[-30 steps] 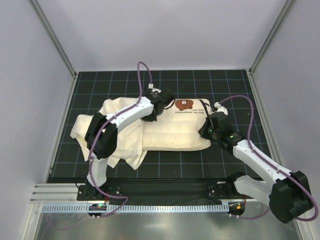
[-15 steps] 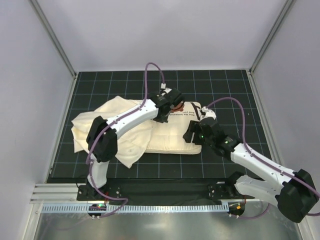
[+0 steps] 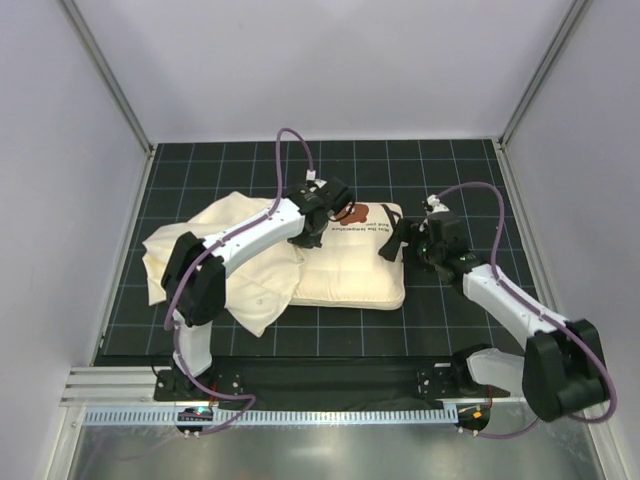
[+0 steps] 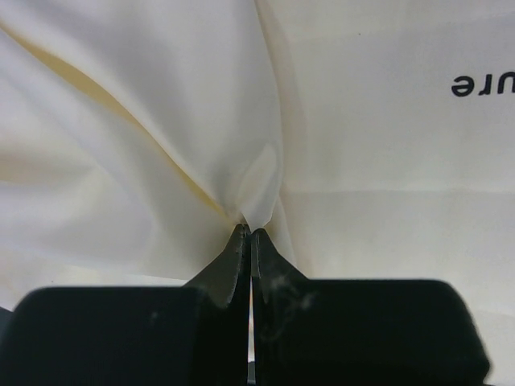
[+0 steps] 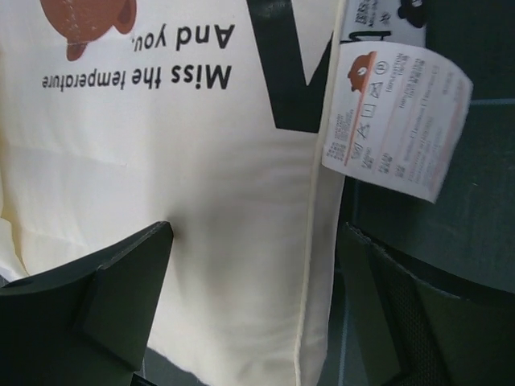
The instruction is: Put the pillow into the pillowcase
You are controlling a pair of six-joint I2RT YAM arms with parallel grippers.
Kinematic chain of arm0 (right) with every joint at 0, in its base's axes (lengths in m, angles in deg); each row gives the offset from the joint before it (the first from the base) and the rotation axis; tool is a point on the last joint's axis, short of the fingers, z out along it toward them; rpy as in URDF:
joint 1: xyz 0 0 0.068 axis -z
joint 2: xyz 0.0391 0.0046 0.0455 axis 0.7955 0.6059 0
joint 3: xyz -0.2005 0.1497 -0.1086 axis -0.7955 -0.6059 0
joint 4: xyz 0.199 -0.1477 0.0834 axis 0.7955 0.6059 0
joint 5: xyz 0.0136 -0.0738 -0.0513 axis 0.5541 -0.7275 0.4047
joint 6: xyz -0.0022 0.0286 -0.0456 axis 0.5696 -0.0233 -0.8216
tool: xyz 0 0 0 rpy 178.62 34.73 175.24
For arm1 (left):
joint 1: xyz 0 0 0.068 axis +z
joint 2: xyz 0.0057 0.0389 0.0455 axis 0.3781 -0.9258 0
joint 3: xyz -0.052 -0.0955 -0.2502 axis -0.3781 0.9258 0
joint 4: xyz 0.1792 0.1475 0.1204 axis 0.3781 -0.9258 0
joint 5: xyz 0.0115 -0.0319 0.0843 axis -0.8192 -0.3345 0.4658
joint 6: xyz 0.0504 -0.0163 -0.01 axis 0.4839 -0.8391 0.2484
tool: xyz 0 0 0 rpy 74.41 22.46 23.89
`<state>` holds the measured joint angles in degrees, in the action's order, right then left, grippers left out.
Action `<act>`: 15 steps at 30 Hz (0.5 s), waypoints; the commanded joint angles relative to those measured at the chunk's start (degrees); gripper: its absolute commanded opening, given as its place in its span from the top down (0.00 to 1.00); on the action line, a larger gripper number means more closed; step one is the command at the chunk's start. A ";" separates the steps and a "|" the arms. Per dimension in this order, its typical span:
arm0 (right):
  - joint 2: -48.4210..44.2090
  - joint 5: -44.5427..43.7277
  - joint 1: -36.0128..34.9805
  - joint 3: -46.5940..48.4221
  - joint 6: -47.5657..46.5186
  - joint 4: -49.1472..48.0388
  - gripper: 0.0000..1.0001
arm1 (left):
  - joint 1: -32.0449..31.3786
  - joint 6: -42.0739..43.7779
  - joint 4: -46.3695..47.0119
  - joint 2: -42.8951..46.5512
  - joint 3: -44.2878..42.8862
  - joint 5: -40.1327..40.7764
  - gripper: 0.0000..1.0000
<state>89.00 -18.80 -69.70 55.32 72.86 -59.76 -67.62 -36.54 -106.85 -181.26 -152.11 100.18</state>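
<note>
Your left gripper [image 4: 248, 232] has its two fingers pressed together on a small fold of the pillowcase [image 4: 121, 137], and the thin cream cloth rises in a peaked wrinkle just past the tips. Beside that fold, to the right in the wrist view, is the smoother face of the pillow [image 4: 386, 161], with the end of a printed black word on it. From above, the left gripper [image 3: 312, 232] sits at the far-left part of the pillow [image 3: 350, 272], where the pillowcase [image 3: 220, 250] meets it.

Your right gripper [image 5: 257, 237] has its jaws spread wide. One finger [image 5: 121, 281] is over the pillow's face, the other is off its right edge, above the dark grid mat [image 5: 475, 185], and the seamed edge of the pillow [image 5: 161, 161] runs between them. Neither finger clearly touches the fabric. A white care label [image 5: 394, 121] sticks out from that edge just beyond the fingers. The lettering "Miss the temperature And you," [image 5: 137, 78] and a brown print [image 5: 88, 20] lie farther along the face.

In the top view the right gripper [image 3: 393, 243] is at the pillow's right end. The pillow lies lengthwise left to right near the middle of the grid mat [image 3: 450, 170]. The pillowcase is bunched and wrinkled to its left and overlaps the pillow's left end. You cannot tell whether that end is inside the sack.
</note>
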 commanded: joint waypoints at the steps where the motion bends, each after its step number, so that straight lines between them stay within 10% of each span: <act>1: 7.43 10.41 0.65 1.04 -0.56 -9.88 0.09 | -0.03 0.79 0.47 1.32 -2.36 0.86 1.00; 6: 19.21 18.31 0.65 -0.71 4.36 -26.31 0.20 | -0.03 2.02 0.03 0.70 -4.29 0.33 1.00; 10: 22.05 24.31 -1.02 -1.86 9.46 -36.97 0.74 | -0.82 2.72 -0.15 -0.17 -6.84 -1.51 1.00; 15: 16.08 21.85 -6.99 -1.07 10.25 -36.97 0.96 | -2.75 3.16 0.90 -1.14 -10.09 -4.59 1.00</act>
<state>109.35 -0.42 -72.98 54.31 80.67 -90.29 -68.39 -34.42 -107.18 -181.93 -159.17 99.44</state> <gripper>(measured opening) 0.099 0.009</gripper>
